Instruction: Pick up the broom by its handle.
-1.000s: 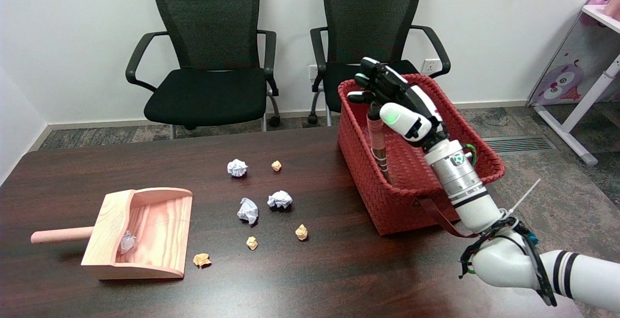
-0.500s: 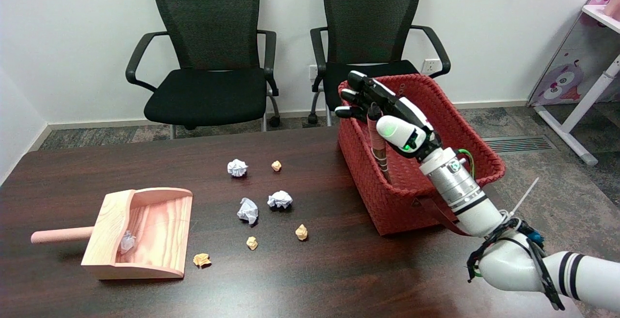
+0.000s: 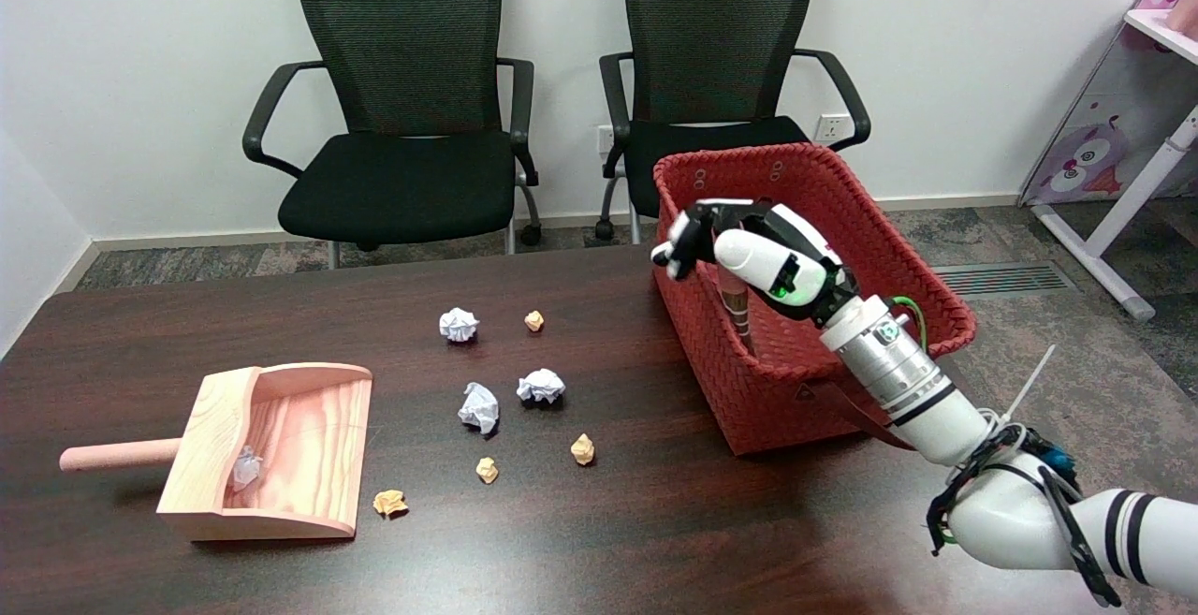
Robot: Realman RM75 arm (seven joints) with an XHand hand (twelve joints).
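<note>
broom [image 3: 737,308] stands nearly upright in the red basket [image 3: 842,212], leaning on its left wall, handle end up so i can get at it. robot hand [image 3: 749,245] is curled over the handle top; can't tell whether it's actually gripping.
</note>
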